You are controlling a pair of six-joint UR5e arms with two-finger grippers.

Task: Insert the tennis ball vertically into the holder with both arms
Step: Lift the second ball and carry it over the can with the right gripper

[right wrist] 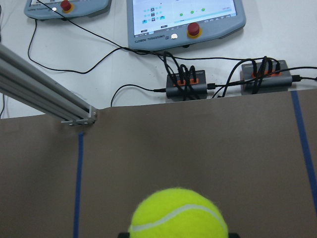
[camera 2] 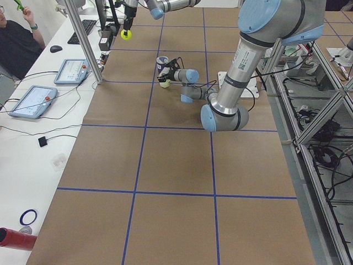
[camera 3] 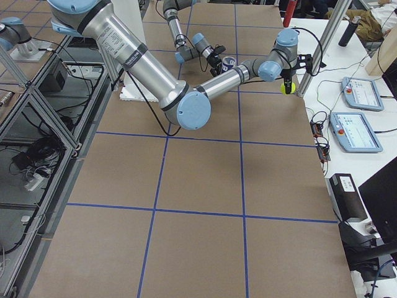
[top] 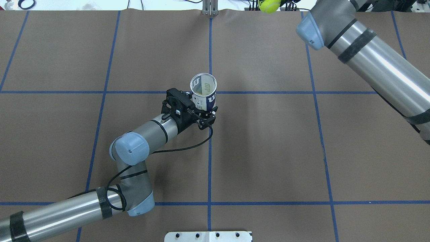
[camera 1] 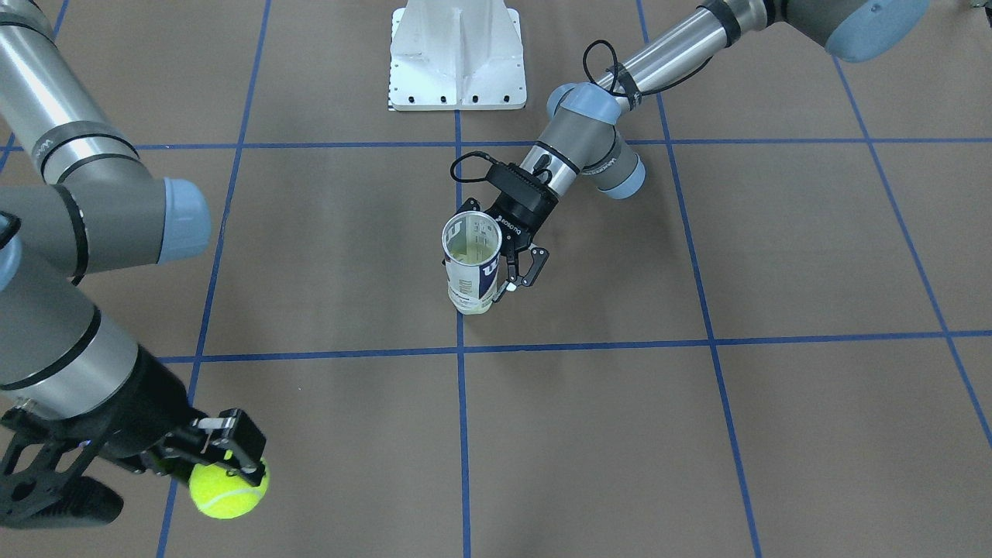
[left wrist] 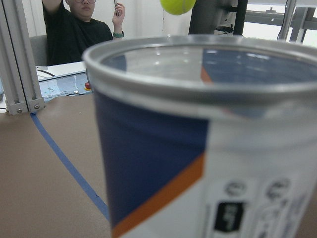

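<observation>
Nearest the robot's base, the left gripper (top: 201, 108) was open around the lower part of the clear plastic, white-and-navy-labelled holder (top: 203, 90). One black finger sat on each side, apparently to keep the tube upright and steady. Its open mouth faced up from the brown paper-covered table with blue tape lines (camera 1: 697, 426), and it looked empty. Farther out, well apart from it at the table's far edge, the right gripper (camera 1: 231, 463) hung raised. Its fingers were pinched narrowly from above on the yellow-green felt tennis ball (camera 1: 229, 488), leaving the ball's underside free, presumably so it could go straight down into the mouth. The carry across was not yet made.
</observation>
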